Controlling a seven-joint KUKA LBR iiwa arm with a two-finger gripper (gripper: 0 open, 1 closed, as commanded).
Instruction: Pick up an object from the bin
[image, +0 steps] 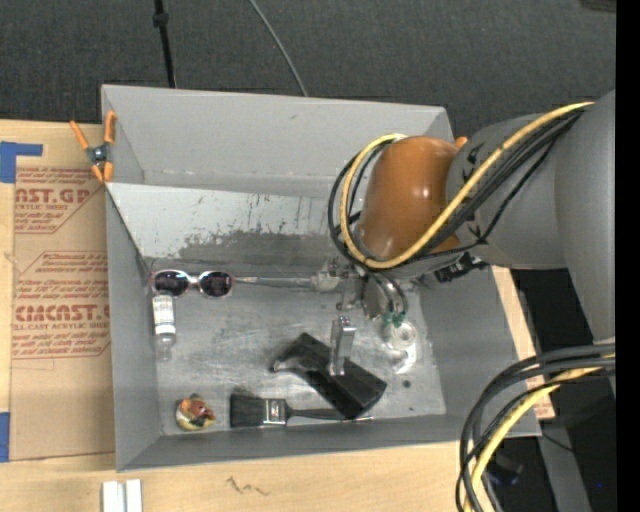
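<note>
My gripper (339, 362) hangs below the orange wrist cover, in the right half of the bin. Its tip is right over a black angular object (335, 380) that lies near the bin's front wall. A black-handled brush (262, 411) lies just left of that object, along the front wall. To the gripper's right sits a small clear plastic piece with green bits (398, 335).
Sunglasses with purple lenses (192, 283) lie at the left, with a long thin rod running right from them. A small clear bottle (163, 322) stands below them. A small colourful toy (195, 412) sits in the front left corner. The arm and its cables cover the bin's right side.
</note>
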